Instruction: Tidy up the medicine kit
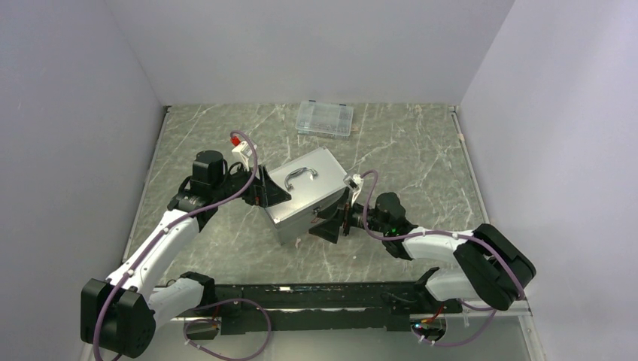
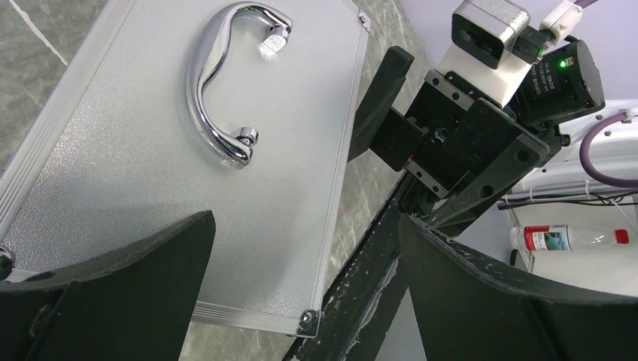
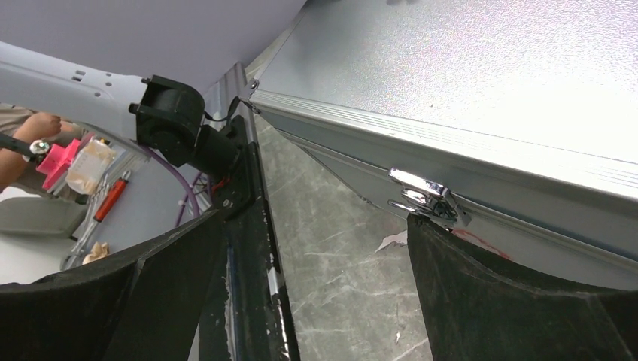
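The medicine kit (image 1: 305,197), a grey metal box with a curved silver handle (image 1: 301,177), stands at an angle in the middle of the table with its lid shut. My left gripper (image 1: 268,191) is open at the kit's left end. In the left wrist view the lid (image 2: 173,173) and handle (image 2: 226,83) lie below, and the lid's near corner sits between the spread fingers (image 2: 120,293). My right gripper (image 1: 333,222) is open at the kit's front right side. One of its fingers (image 3: 511,301) is just under the silver latch (image 3: 425,197) and a red mark (image 3: 481,242).
A flat clear plastic compartment case (image 1: 325,118) lies at the back of the table near the wall. A black rail (image 1: 316,297) runs along the near edge between the arm bases. A small white scrap (image 3: 391,241) lies on the marbled tabletop by the kit.
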Robot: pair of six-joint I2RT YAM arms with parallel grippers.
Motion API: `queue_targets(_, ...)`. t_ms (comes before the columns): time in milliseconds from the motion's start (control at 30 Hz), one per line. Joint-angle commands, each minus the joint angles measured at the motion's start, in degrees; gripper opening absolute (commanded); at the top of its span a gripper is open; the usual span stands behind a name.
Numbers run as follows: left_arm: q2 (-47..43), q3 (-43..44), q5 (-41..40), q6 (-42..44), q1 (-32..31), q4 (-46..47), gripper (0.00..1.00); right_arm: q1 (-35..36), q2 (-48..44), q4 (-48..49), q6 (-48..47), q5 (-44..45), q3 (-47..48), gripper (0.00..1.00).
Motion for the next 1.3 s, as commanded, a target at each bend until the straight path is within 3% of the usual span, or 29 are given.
queue_targets(0,-0.42,-0.48,0.73,1.23,-0.25,0.93,0.99,0.84,0.22,4.97,0.96,1.44,1.03,0.94)
queue_targets(533,-0.25,-0.38,1.12,1.23,-0.25,0.93,0.99,4.1,-4.37,4.84,0.68,14.83,-0.72,0.94)
queue_targets(1033,0.14,-0.52,1.36,1.15,-0.24,1.08,0.99,5.19,-5.29,1.41,-1.18,16.12,0.09,0.94)
queue_targets(1267,0.02,-0.54,1.22,1.23,-0.25,0.93,0.99,5.22,-10.8,-1.39,-2.73,17.19,-0.64,0.94)
